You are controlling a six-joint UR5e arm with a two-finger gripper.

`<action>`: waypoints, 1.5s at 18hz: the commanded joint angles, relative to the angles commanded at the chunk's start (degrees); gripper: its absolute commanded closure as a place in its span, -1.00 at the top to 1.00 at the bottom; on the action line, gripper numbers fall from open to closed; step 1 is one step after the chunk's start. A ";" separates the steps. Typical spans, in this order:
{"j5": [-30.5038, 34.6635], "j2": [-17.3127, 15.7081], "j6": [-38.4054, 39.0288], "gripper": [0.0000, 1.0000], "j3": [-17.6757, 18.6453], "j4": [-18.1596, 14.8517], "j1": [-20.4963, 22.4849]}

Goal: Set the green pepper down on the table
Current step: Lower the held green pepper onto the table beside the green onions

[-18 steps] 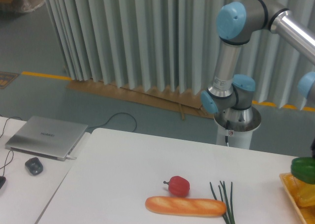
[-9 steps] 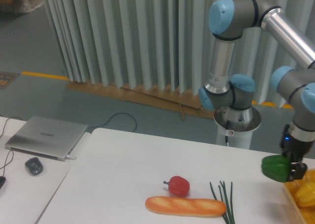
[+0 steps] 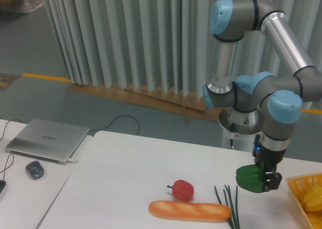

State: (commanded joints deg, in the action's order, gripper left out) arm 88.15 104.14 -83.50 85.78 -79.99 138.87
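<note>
The fingers hold the pepper tight, well above the surface, at the right. If they let go this high, the round pepper may roll onto the chives just to its left, or bump the basket on its right.

even, soft indoor light — faint shadows, slightly grainy, mild blur throughout.

gripper downward, jaws clamped
</note>
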 joint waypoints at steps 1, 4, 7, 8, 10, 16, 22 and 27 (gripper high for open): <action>0.44 0.96 1.05 0.19 -0.17 1.14 -0.61; 3.60 3.52 4.83 0.19 -0.70 4.57 -3.42; 3.78 5.54 6.51 0.18 -1.84 4.93 -3.69; 3.87 6.07 6.95 0.06 -2.02 4.93 -3.87; 3.96 7.12 7.39 0.06 -2.11 5.10 -4.05; 5.98 10.99 8.80 0.06 -2.37 8.88 -4.75; 10.72 15.74 12.22 0.11 -3.07 13.19 -5.98; 10.64 13.55 12.40 0.11 -2.47 13.01 -6.24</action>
State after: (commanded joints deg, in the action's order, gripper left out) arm 98.79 117.69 -71.10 83.32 -66.97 132.63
